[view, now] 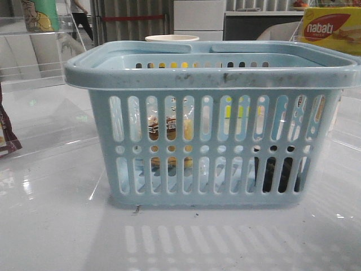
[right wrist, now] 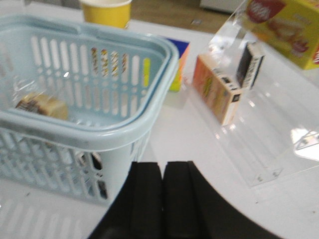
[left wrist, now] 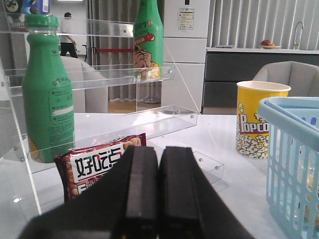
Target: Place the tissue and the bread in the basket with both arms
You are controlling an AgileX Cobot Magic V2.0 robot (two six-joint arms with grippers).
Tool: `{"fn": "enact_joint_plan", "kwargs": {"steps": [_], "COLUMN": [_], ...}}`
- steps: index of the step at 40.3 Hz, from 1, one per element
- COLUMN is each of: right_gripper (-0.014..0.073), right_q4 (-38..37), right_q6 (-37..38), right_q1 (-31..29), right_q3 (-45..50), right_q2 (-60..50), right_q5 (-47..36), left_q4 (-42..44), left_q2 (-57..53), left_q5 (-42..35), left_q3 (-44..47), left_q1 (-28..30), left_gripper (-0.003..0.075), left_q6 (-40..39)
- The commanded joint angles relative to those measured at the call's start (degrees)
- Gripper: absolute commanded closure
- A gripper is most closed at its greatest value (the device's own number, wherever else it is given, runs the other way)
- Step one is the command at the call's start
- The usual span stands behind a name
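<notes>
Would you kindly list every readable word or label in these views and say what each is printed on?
"nabati": on the yellow-and-red box.
"Popco", cut off by the basket: on the yellow popcorn cup.
Large Chinese characters: on the red snack packet.
Small print on the green bottle, the bread label and the shelf boxes: too blurred to read.

A glossy white worktop (view: pixel 56 237) fills the near ground and mirrors the overhead light in bright patches. Far behind it hang grey vertical blinds (left wrist: pixel 259 22), with a white fridge (left wrist: pixel 184 50) beside them. To the right runs a dark cabinet (left wrist: pixel 227 79) under a pale counter, a tap (left wrist: pixel 300 30) standing at its far right end. A grey chair (left wrist: pixel 291 77) sits before it.
</notes>
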Motion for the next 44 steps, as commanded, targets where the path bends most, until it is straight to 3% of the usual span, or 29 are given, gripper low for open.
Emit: {"fn": "enact_joint_plan", "kwargs": {"steps": [1, 7, 17, 31, 44], "right_gripper": [0.0538, 0.0538, 0.0538, 0.0538, 0.0538], "right_q4": [0.1, 0.1, 0.1, 0.1, -0.1], "right_q6": [0.0, 0.0, 0.0, 0.0, 2.5], "right_q1": [-3.8, -6.9, -8.4, -8.5, -8.5], "right_q3": [5.7, 16.0, 25.5, 25.3, 25.3], "right_q2": [-6.0, -13.1, -18.3, -18.0, -18.0], "right_q5": [-14.3, -22.4, -27.1, -26.0, -30.2], "left_q4": [-0.5, -0.5, -0.5, -0.5, -0.5], "left_q2": [-1.1, -1.1, -1.1, -1.0, -1.0], "left_q5": [-5.2, -5.2, -5.2, -5.2, -5.2], "left_q3": [0.5, 0.5, 0.5, 0.5, 0.5], "left_q1": [-0.3, -0.3, -0.3, -0.3, -0.3], "left_gripper": [0.0628, 0.0628, 0.0628, 0.0628, 0.0628], "left_q6": [0.0, 0.0, 0.0, 0.0, 0.0]}}
